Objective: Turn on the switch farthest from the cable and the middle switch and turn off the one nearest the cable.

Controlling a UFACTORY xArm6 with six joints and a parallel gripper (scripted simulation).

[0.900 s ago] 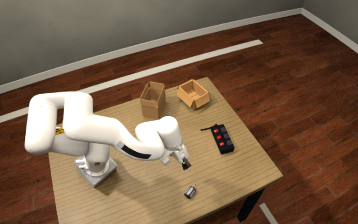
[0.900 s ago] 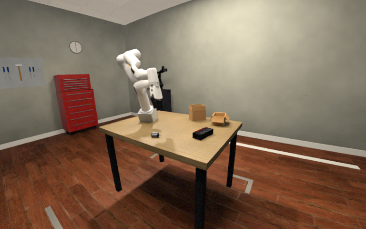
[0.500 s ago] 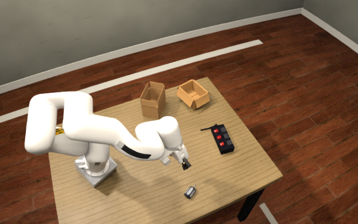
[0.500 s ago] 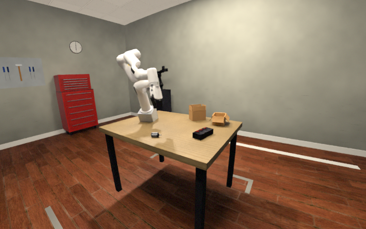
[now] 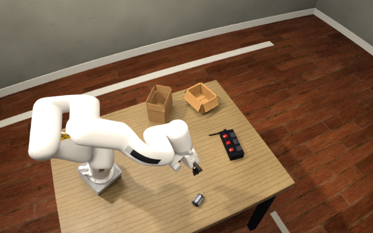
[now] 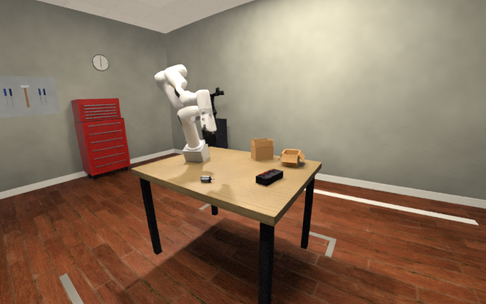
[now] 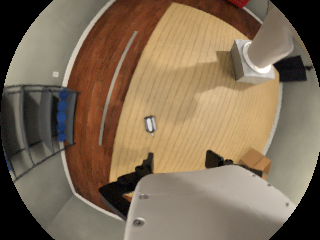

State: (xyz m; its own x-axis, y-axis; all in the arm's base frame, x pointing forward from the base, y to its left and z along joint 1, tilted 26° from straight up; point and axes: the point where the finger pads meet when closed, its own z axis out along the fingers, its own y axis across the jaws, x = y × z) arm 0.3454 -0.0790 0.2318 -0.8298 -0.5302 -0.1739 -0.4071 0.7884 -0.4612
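Observation:
The black power strip (image 5: 235, 154) (image 6: 269, 177) lies right way up on the right part of the wooden table (image 5: 137, 192) (image 6: 236, 193) (image 7: 194, 60). Its short cable (image 5: 215, 134) leaves the far end. Three red switches (image 5: 228, 142) run along its left side; I cannot tell which way each is set. My gripper (image 5: 196, 169) (image 7: 180, 160) is open and empty. It hangs well above the table, left of the strip and a little nearer the front. The strip does not show clearly in the wrist view.
A small grey metal cylinder (image 5: 197, 200) (image 6: 205, 179) (image 7: 151, 123) lies near the front edge. An upright open cardboard box (image 5: 159, 103) (image 6: 262, 149) and a tilted open one (image 5: 201, 98) (image 6: 292, 158) stand at the back. The arm's base (image 5: 98, 175) is at the left.

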